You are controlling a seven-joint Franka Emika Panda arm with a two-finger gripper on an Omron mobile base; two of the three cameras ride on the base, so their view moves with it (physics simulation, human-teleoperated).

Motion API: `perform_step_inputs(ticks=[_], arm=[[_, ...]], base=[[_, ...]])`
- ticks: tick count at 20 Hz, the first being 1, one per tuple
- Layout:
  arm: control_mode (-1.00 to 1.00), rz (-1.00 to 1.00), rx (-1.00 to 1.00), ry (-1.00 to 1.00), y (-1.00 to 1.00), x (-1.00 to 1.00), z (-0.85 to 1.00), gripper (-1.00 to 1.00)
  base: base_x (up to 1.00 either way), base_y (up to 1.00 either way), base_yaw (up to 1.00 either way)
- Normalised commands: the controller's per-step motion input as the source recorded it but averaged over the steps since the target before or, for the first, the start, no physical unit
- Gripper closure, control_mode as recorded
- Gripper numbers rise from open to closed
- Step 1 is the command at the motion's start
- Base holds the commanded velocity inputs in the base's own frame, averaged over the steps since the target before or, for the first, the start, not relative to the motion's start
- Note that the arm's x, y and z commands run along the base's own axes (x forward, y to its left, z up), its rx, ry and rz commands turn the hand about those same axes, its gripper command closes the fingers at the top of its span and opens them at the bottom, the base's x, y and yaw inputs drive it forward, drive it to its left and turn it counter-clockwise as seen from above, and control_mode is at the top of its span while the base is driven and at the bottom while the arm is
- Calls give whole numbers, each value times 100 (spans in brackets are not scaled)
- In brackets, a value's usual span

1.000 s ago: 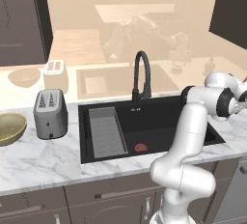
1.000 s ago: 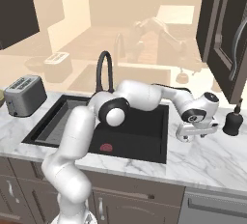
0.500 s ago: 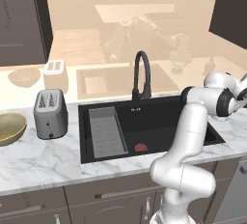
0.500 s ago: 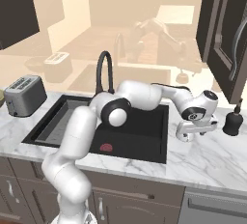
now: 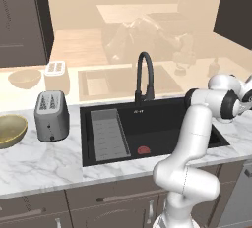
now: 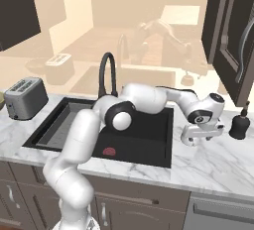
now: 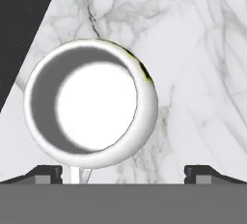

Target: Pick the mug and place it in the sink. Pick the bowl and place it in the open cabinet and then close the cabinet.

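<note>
Fingertips (image 7: 46, 174) first, low in the hand view: two dark tips set wide apart with nothing clamped between, so gripper (image 7: 123, 174) open. Just beyond, mug (image 7: 90, 103), seen straight down its mouth, upright on marble counter (image 7: 202, 73), off-centre toward one tip rather than midway between the two. Pale strip at the near edge of the cup, perhaps the handle; too little showing to be sure. Dark corner past the mug on one side, probably the basin's edge.

From the right base view, gripper (image 6: 200, 135) poised low over the counter, just right of sink (image 6: 149, 142), black soap bottle (image 6: 239, 125) near on the far side. Mug itself hard to make out under the hand from here.

Step in hand, by judgement: first pick, not yet made; approach to the mug done or nearly so, no grasp. Next move likely needing a small sideways correction to bring the rim or wall between the tips, then a descent, a close, a lift and a short carry left over the basin.

Farther off, bowl (image 5: 10, 129) at the far left of the counter beside toaster (image 5: 50, 115), untouched. Farthest, cabinet (image 6: 233, 30) up on the wall at right, waiting for the later steps.
</note>
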Motion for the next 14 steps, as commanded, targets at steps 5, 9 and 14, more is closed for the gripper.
perform_step_inputs(ticks=[5,9,14], arm=[[-100,0,0,7,15,-7,-33,-100],[-100,0,0,7,22,-4,-39,-100],[-100,0,1,3,20,0,-30,-100]], base=[[0,0,0],[0,0,0],[0,0,0]])
